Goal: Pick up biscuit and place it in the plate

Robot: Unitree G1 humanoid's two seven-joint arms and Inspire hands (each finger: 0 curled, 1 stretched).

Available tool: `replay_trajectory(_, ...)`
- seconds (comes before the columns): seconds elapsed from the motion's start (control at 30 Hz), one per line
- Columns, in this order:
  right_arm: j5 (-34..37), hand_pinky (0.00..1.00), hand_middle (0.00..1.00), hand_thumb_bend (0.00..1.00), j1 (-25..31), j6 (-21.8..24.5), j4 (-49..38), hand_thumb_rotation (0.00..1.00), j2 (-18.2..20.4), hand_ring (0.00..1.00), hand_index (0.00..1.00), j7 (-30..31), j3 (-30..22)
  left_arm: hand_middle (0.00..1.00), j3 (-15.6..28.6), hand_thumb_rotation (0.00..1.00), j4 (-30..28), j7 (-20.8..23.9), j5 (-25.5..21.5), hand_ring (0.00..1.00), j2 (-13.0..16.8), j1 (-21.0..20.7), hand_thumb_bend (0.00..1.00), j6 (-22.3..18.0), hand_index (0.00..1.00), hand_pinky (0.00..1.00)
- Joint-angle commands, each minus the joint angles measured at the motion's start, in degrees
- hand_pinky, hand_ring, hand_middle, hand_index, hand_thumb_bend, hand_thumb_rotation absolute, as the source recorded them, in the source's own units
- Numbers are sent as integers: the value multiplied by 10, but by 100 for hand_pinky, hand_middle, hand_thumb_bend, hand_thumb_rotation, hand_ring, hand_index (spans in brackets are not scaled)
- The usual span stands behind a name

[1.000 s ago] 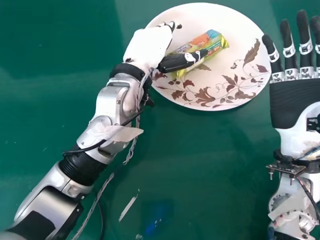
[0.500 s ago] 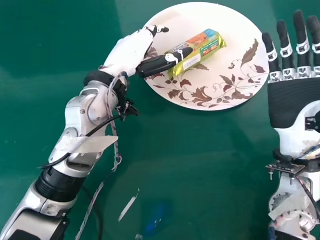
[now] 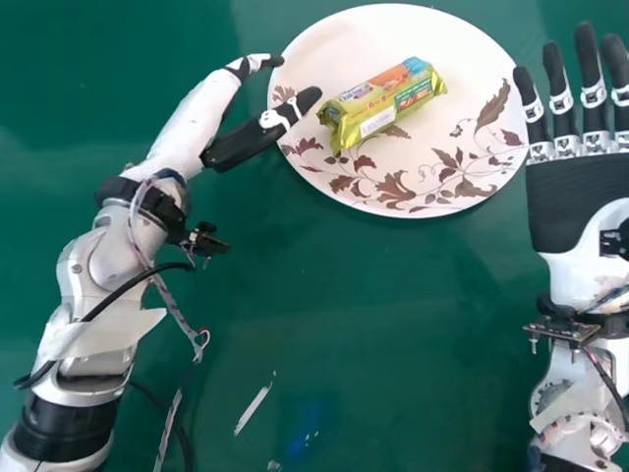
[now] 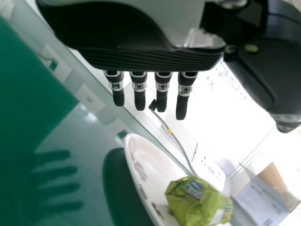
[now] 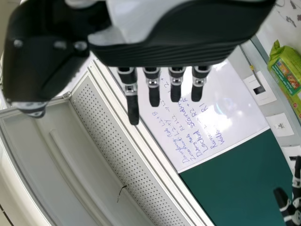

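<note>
Head view: the left hand is spread wide at the plate's left edge, likely to clear the biscuit, which lies slantwise inside the rim, where the task wants it; beyond the right edge, the right hand is open, presumably unneeded.

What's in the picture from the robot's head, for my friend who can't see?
A shiny yellow-green biscuit packet lies on a white plate with brown leaves, on a green table. The robot's open left hand is at the plate's left edge, apart from the packet; its open right hand is at the right.
</note>
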Motion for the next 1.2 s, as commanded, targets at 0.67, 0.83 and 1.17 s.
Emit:
replay_trajectory(0.67, 3, 73, 90, 80, 20, 7, -2, 27, 2, 88, 81, 0, -6, 100, 198, 88, -45, -21, -484, 100, -79, 131, 100, -155, 92, 100)
replay_trajectory(0.83, -2, 62, 79, 84, 19, 3, 1, 22, 2, 74, 77, 0, -7, 100, 218, 89, -36, -1, -550, 100, -108, 149, 100, -170, 92, 100)
replay_trajectory(1.17, 1, 63, 79, 86, 16, 5, 5, 25, -3, 77, 79, 4, -11, 100, 253, 88, -23, -6, -550, 100, -89, 190, 100, -235, 91, 100)
